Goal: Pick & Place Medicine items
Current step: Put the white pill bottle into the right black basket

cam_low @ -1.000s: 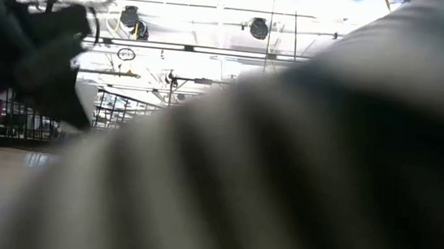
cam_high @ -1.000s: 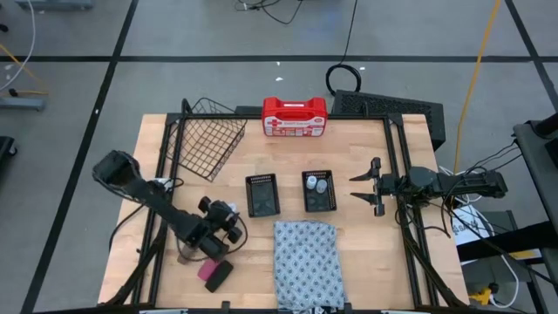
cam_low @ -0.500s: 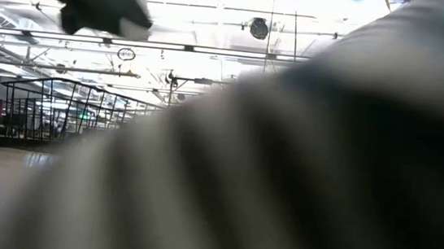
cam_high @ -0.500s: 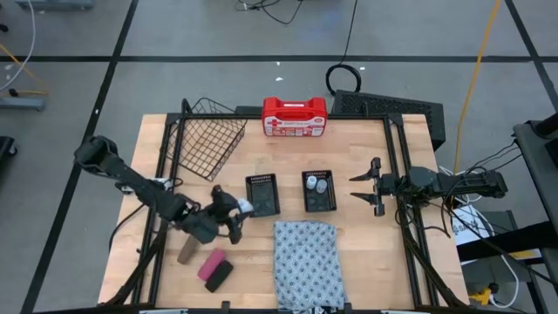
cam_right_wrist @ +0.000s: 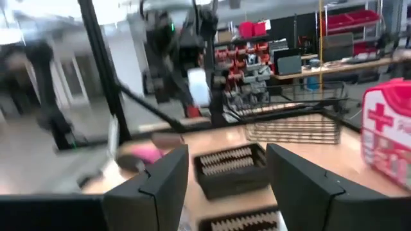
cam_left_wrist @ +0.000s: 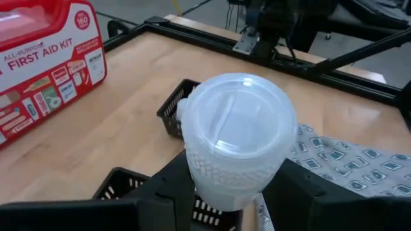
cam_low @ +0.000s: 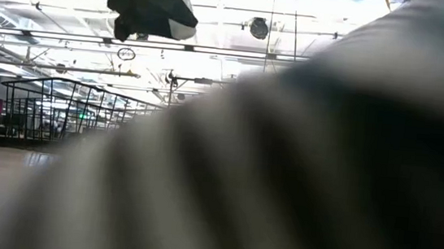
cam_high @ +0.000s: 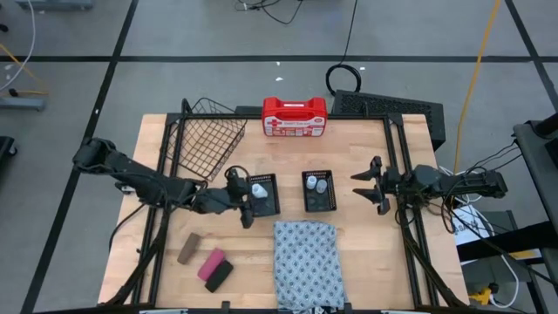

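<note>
My left gripper (cam_high: 251,194) is shut on a small whitish round bottle (cam_left_wrist: 234,138), held in the air over the left black mesh tray (cam_high: 262,195). The low view shows the bottle (cam_low: 182,14) high up. The right black tray (cam_high: 320,191) holds two whitish bottles (cam_high: 316,184). A brown block (cam_high: 187,248), a pink block (cam_high: 211,261) and a black block (cam_high: 220,276) lie on the wood at the near left. My right gripper (cam_high: 364,185) waits open beside the right tray, with nothing between its fingers. My left gripper pinches the bottle's ribbed body just under the lid (cam_left_wrist: 225,186) between its two fingers (cam_left_wrist: 176,186). They come from the table's left, nearly level and slanting a little down. The bottle is lifted clear of the tray, its clear lid (cam_left_wrist: 239,119) turned up.
A patterned cloth (cam_high: 305,260) lies at the near middle and fills most of the low view. A red-and-white first aid case (cam_high: 295,117) stands at the far edge, with a wire basket (cam_high: 209,141) to its left. Bare wood shows between the trays and the case.
My left gripper has risen from beside the blocks at the near left and gone toward the far right, ending over the left black tray. It has tipped from pointing down to nearly level. The whitish bottle has gone with it, clear of the table.
</note>
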You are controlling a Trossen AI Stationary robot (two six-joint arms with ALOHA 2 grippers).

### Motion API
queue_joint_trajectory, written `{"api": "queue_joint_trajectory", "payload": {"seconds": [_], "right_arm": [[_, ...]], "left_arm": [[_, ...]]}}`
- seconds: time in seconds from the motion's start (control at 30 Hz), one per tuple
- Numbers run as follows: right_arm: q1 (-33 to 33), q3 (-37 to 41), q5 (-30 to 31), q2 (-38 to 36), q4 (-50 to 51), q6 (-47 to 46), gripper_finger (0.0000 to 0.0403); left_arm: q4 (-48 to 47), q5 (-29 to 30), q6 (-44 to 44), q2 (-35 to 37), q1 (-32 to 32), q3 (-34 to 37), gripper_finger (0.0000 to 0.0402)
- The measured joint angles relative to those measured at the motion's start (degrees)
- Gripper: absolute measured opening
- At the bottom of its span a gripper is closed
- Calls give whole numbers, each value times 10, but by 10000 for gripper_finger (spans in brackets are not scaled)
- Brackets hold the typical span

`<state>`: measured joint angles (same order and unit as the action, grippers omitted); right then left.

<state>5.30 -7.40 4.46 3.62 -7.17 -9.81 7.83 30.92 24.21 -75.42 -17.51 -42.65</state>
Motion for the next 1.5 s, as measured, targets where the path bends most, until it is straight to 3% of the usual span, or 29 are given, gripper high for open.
{"api": "queue_joint_trajectory", "payload": {"seconds": [0.17, 0.33, 0.5, 0.6, 0.73, 0.87, 1.03, 1.27, 1.5], "right_arm": [[0, 0, 8, 1, -26, -43, 196], [0, 0, 77, 35, -53, -49, 196], [0, -4, 69, 125, -154, -49, 196], [0, -39, 59, 199, -157, -45, 196], [-1, -134, 59, 308, -89, -17, 197], [0, -272, 58, 425, 62, 21, 200], [0, -431, 46, 581, 230, 87, 241], [1, -567, -59, 726, 291, 177, 306], [-1, -620, -62, 803, 281, 212, 313]], "left_arm": [[1, -21, -5, -12, 18, 0, 151], [16, -30, -15, -46, 30, 0, 151], [19, -89, -11, -92, 50, -25, 152], [-18, -109, -31, -128, 56, -71, 152], [-64, -131, -91, -177, 63, -142, 152], [-87, -145, -131, -215, 68, -200, 152], [-112, -150, -150, -246, 70, -244, 152], [-131, -147, -137, -249, 70, -248, 152], [-146, -144, -130, -249, 70, -248, 152]]}}
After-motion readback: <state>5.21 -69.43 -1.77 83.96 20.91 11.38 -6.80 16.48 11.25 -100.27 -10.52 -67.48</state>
